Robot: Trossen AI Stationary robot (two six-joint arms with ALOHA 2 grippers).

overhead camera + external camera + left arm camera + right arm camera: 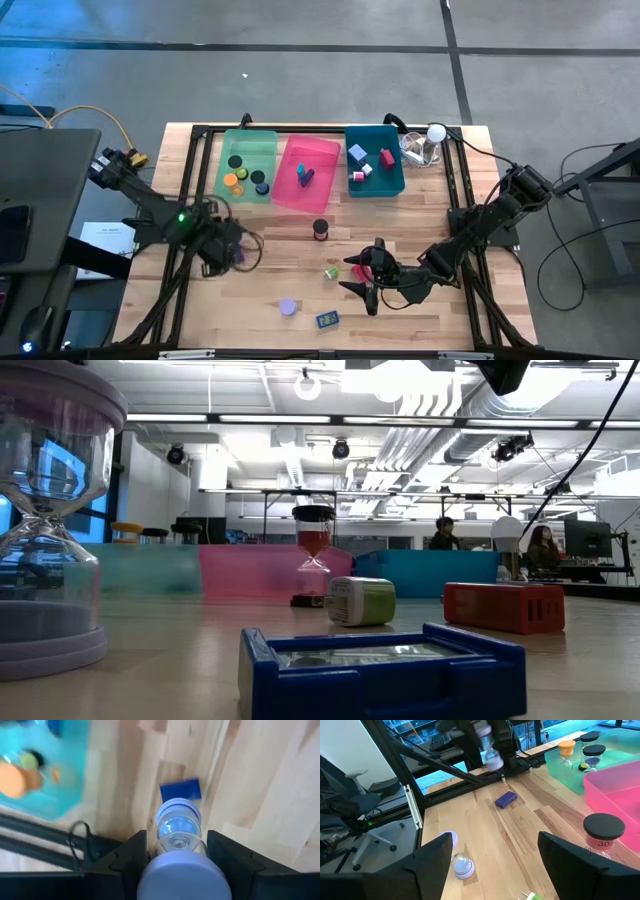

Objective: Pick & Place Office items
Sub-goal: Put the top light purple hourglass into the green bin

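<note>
Jaws: left gripper (176,862) clamps a lavender hourglass (178,845); right gripper (362,278) gapes, nothing in it.
R gripper hovers w/ red block (362,272) just beside, green block (331,271) at its 9 o'clock.

Three plastic bins (374,188) side by side at the wooden table's (270,275) rear; black-capped red-sand hourglass (320,230) before them.
</note>
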